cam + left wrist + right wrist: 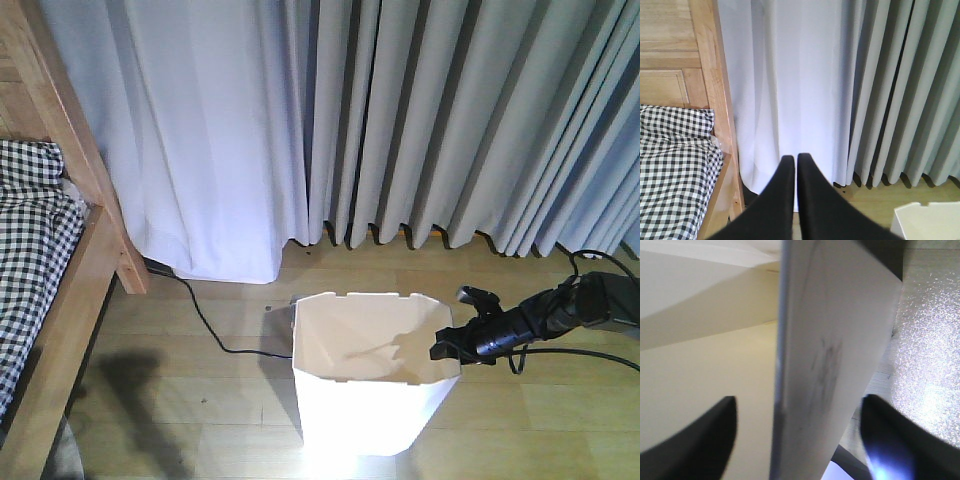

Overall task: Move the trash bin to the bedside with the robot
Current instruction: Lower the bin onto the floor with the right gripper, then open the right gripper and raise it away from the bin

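Straddling right rim of trash bin (365, 375) – right gripper (448, 345) jaws wide apart, one finger inside the wall, one outside, not yet clamped. Bin upright on wood floor (200, 390) before curtains (400, 120), well apart from bedside (45, 300). Left gripper (794, 165) shut, empty, idle. Grasp step. Next: come off rim, then move up and away to the right – thin wall may flex.

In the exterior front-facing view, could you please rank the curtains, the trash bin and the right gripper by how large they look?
1. curtains, filling most of the frame.
2. trash bin.
3. right gripper, smallest, at the bin's right rim.
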Motion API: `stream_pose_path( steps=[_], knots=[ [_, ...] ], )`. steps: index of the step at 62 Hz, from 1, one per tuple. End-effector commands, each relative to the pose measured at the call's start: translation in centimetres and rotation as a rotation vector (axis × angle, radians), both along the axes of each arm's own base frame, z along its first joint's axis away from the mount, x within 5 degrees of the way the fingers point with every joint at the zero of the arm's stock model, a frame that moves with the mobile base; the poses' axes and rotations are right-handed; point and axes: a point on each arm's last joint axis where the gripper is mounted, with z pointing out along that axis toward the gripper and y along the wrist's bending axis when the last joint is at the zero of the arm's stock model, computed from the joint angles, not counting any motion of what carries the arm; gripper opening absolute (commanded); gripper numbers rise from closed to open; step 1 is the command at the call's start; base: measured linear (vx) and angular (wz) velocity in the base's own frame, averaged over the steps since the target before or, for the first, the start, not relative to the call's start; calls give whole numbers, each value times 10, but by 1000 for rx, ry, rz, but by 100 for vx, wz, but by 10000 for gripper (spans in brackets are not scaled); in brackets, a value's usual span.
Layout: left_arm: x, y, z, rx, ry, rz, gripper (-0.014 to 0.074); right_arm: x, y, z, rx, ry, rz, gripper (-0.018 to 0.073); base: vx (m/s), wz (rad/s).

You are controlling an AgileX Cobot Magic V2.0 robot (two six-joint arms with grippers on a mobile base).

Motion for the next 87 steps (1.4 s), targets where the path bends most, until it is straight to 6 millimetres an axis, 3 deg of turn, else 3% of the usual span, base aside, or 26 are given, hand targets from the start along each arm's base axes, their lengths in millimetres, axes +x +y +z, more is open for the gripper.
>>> stream_pose_path(
  steps=[1,11,28,38,47,64,73,87],
  knots=[
    [1,0,1,-7,-63,-4,-6,24,-2,29,17,-66,13,603,0,0],
    [1,0,1,-7,-63,-4,-6,24,-3,29,9,-75,20,623,0,0],
    [1,0,1,-7,-63,-4,-6,26,-5,28,-5,-72,-38,541,0,0],
    [1,0,1,-7,-63,-4,-6,38,-7,50,-8,-112,17,501,0,0],
    [1,0,1,-7,-63,-4,-6,37,-8,78,-42,-159,6,477,0,0],
    [1,0,1,-7,-63,-4,-6,8,-3,142,-72,-247,5,458,0,0],
    [1,0,1,-7,-63,-4,-6,-5,-6,187,-152,-273,-3,458,0,0],
    [1,0,1,-7,-63,-4,-6,-26,-14,272,-313,-382,-39,458,0,0]
  ],
)
